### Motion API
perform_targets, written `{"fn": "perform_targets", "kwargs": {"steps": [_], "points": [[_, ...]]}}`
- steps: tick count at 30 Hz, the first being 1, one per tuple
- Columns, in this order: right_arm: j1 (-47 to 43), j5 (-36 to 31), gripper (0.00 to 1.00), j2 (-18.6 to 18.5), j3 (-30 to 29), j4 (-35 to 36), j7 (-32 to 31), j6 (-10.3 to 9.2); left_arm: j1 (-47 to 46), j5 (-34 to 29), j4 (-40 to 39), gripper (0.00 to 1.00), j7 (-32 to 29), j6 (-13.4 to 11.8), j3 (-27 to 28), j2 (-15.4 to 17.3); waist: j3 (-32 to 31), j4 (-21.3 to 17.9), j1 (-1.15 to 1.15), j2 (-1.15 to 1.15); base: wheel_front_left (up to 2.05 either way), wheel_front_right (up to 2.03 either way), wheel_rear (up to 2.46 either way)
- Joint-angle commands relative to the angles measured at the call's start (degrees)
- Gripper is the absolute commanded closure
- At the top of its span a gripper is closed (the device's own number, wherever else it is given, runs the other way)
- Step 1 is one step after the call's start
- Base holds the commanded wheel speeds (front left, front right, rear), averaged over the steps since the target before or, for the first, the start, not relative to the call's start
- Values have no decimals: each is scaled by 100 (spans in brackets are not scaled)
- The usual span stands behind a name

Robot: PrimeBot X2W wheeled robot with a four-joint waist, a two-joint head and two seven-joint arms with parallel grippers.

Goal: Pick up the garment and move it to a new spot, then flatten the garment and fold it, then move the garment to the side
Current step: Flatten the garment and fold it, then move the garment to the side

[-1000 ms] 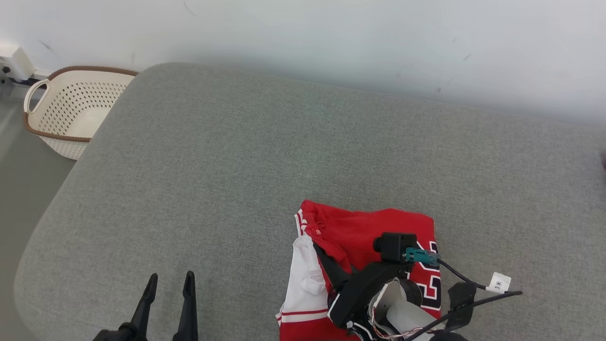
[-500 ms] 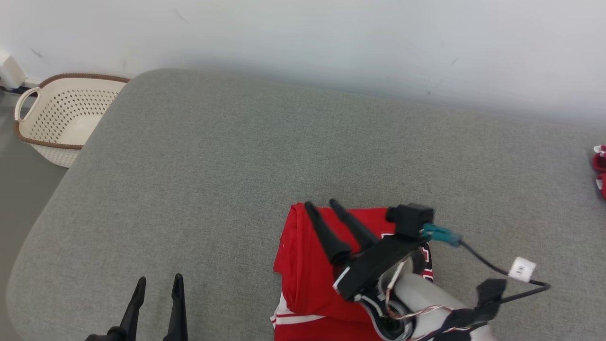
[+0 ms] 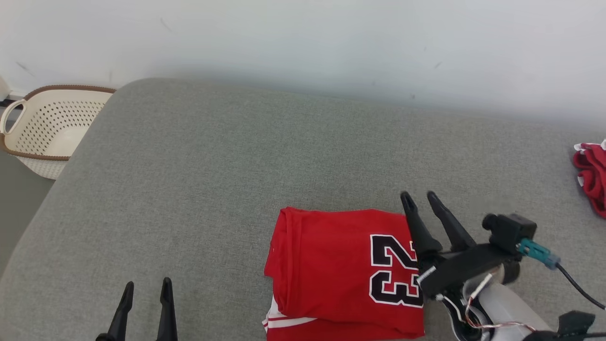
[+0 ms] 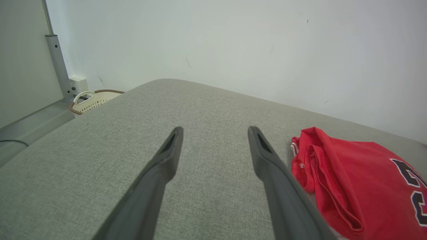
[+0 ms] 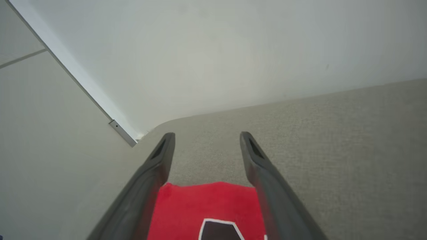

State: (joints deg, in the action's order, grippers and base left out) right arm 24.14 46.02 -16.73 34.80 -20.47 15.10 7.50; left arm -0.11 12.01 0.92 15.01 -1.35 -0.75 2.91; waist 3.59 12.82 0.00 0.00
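The garment (image 3: 341,270) is a red jersey with a black number 23, folded into a flat rectangle on the grey cushion near its front edge. White trim shows at its lower left corner. My right gripper (image 3: 419,198) stands open above the jersey's right edge, nothing between its fingers; in the right wrist view the garment (image 5: 206,210) lies below the open right gripper (image 5: 206,138). My left gripper (image 3: 146,287) is open at the lower left, well apart from the jersey. In the left wrist view the left gripper (image 4: 215,131) is open and the garment (image 4: 353,180) lies to its right.
A cream perforated basket (image 3: 45,130) with a brown rim stands on the floor left of the grey cushion (image 3: 236,156). Another red cloth (image 3: 592,177) lies at the cushion's far right edge. A white wall runs behind.
My right gripper let go of the jersey, opened and drew back to the right. The folded jersey now lies flat with the number showing. The head camera has shifted right.
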Motion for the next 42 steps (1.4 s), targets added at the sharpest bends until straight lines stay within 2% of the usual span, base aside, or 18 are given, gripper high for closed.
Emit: {"fn": "perform_targets", "kwargs": {"steps": [1, 7, 13, 30, 31, 32, 33, 34, 42], "points": [[-100, -72, 0, -57, -26, -45, 4, -3, 46, -13, -20, 0, 22, 10, 29, 0, -8, -22, 0, 0, 0, 0, 0], [-390, -252, 0, -153, -90, -299, -284, -3, 75, -27, -21, 0, 22, 24, 94, 1, -14, -96, 0, 0, 0, 0, 0], [-528, -259, 0, -19, -60, -497, -508, -3, 29, -21, -26, 0, 22, 22, 72, 1, 41, -129, 0, 0, 0, 0, 0], [-586, 229, 0, 245, 259, -1033, -1066, -3, -94, 31, -25, 0, 22, -3, 29, 2, 265, -73, 0, 0, 0, 0, 0], [-566, 267, 7, 256, 308, -1046, -1096, -3, -100, 32, -25, 0, 22, -2, 28, 1, 279, -70, 0, 0, 0, 0, 0], [-546, 305, 33, 262, 350, -1055, -1100, -3, -102, 34, -35, 0, 22, -10, 16, 1, 293, -66, 0, 0, 0, 0, 0], [-521, 316, 73, 247, 380, -1057, -1055, -3, -105, 37, -41, 0, 22, -17, 7, 1, 305, -61, 0, 0, 0, 0, 0], [-474, 340, 100, 237, 401, -1063, -1017, -3, -108, 38, -44, 0, 22, -26, -3, 1, 316, -57, 0, 0, 0, 0, 0], [-87, 361, 100, 40, 528, -1010, -696, -3, -79, 45, -85, 0, 22, -86, -19, 1, 370, -92, 0, 0, 0, 0, 0]]}}
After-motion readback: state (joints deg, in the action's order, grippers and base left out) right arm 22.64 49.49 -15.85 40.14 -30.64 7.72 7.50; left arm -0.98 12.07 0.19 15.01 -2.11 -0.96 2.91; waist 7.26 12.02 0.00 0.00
